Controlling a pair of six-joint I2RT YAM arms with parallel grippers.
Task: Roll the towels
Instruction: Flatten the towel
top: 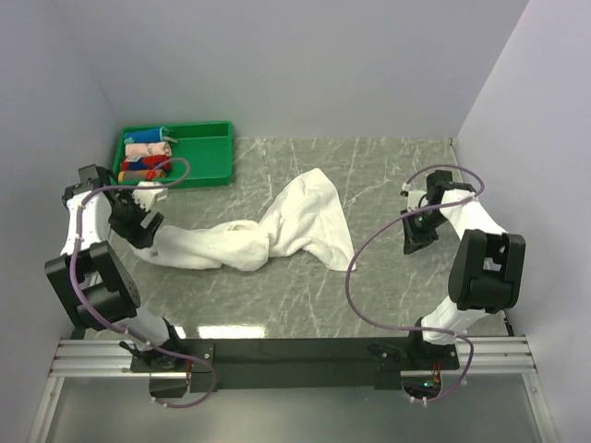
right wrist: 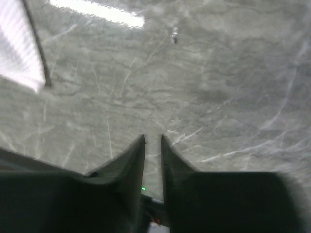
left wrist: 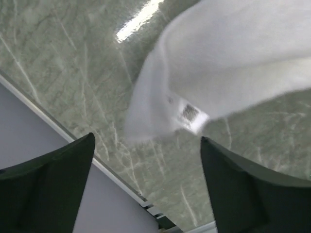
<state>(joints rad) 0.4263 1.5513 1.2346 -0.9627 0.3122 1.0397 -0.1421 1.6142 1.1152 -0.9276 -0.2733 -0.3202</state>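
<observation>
Green bin (top: 199, 157) far left, apparently rolled coloured cloths (top: 148, 159) inside
</observation>
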